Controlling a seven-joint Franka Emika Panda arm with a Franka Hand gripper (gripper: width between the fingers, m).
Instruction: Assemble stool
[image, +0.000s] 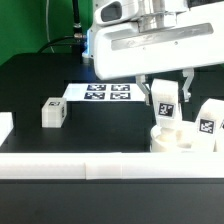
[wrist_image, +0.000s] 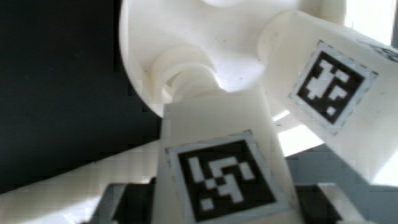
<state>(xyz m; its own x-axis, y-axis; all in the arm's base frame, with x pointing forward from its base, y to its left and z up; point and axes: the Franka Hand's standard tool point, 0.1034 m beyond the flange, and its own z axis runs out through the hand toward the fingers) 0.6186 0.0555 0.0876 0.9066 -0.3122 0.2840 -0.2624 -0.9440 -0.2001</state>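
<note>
My gripper is shut on a white stool leg, which it holds upright by the tagged end. The leg's lower end meets the round white seat at a socket. In the wrist view the held leg runs from between my fingers down to the seat; how deep it sits in the socket I cannot tell. A second tagged leg stands on the seat to the exterior view's right and is close beside the held leg. A third leg lies loose on the black table at the left.
The marker board lies flat behind the seat, partly under the arm. A long white rail runs along the front, touching the seat's near side. Another white rail end shows at the exterior view's left edge.
</note>
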